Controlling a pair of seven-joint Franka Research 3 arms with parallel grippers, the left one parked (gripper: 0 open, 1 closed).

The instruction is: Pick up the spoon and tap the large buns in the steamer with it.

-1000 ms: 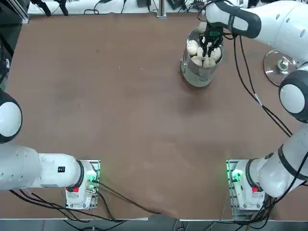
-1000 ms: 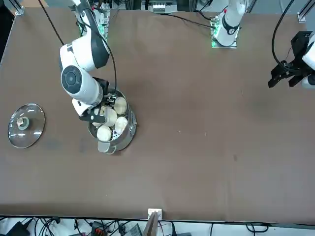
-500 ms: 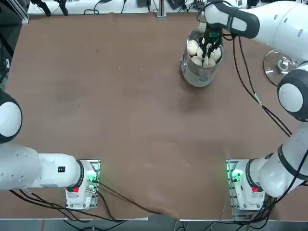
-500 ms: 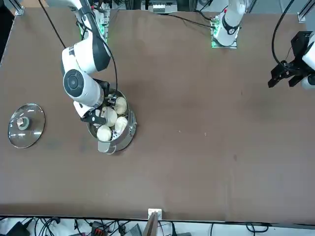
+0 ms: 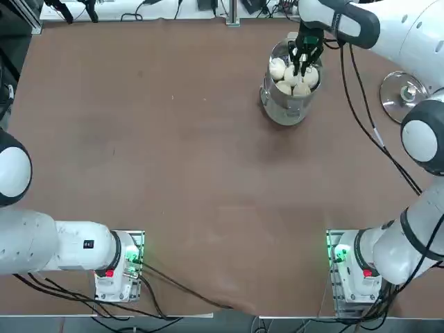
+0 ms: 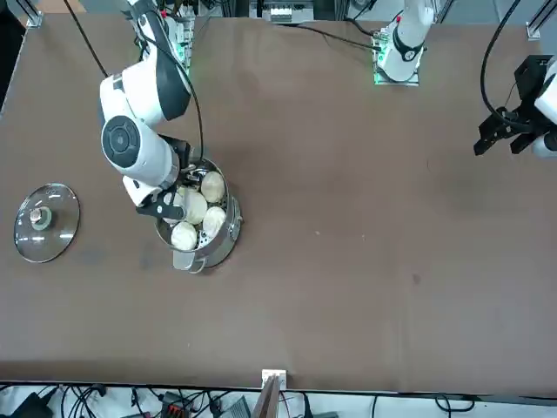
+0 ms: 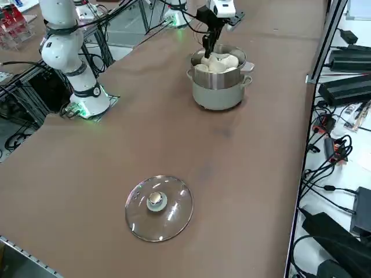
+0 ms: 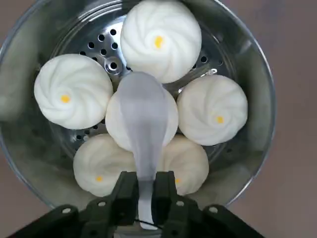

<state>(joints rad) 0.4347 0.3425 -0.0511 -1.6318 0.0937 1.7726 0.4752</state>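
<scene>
Pick-up done: right claw (image 8: 145, 191) clenched on spoon (image 8: 144, 130) handle, poised over steamer (image 8: 256, 94) at far right of table (image 5: 173, 173). Spoon bowl above centre bun, among buns (image 8: 161, 37); contact unclear. Tapping stage reached; number tapped not determinable. Lid (image 7: 159, 207) well apart.

Claw (image 5: 302, 61) over steamer (image 5: 283, 105)

The working right arm (image 5: 388, 28) is built of glossy white rounded segments with dark grey joint bands and grey disc caps at the joints. Black cables loop loosely along it. Its base (image 5: 347, 267) glows green (with a red spot). The right gripper (image 8: 146, 196) has matte black fingers.
</scene>
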